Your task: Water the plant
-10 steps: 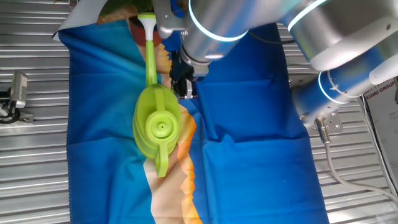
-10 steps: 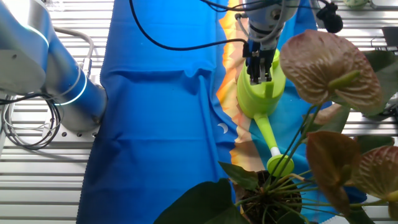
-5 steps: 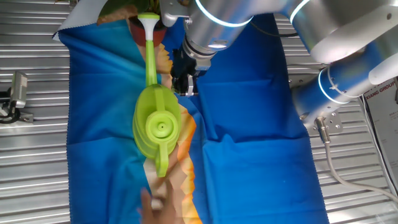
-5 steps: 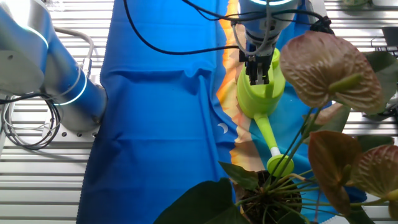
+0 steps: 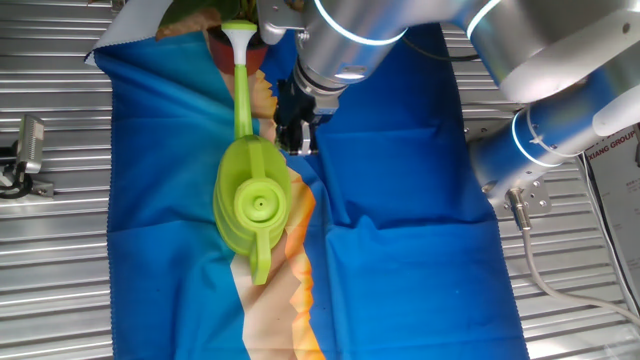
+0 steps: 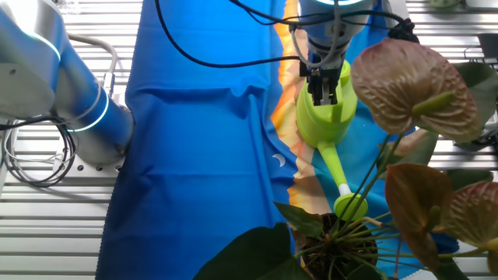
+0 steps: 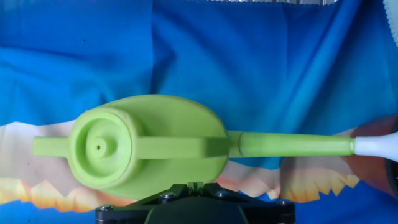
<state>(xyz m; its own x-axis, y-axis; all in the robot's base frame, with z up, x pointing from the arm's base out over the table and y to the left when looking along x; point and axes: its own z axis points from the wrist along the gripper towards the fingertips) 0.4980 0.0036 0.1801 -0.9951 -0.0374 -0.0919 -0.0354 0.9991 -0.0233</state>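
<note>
The lime-green watering can (image 5: 255, 200) stands upright on the blue cloth, its long spout pointing at the plant (image 5: 188, 16) at the top edge. In the other fixed view the spout's head lies by the base of the plant (image 6: 412, 85), which has green and reddish-brown leaves. My gripper (image 5: 293, 140) hangs just above the can's side, beside its handle, with its jaws together and nothing between them. It also shows over the can (image 6: 327, 120) in the other fixed view (image 6: 325, 93). The hand view looks down on the can (image 7: 149, 146), with my fingertips (image 7: 194, 185) at the bottom edge.
A blue cloth (image 5: 400, 220) with an orange-yellow patterned strip covers the slatted metal table (image 5: 50, 250). The arm's base (image 5: 540, 150) stands at the right of the cloth. A small metal fixture (image 5: 25, 150) sits at the far left.
My gripper has stayed in about the same place. A blurred skin-coloured shape at the cloth's near end half a second ago is gone. The can has not moved.
</note>
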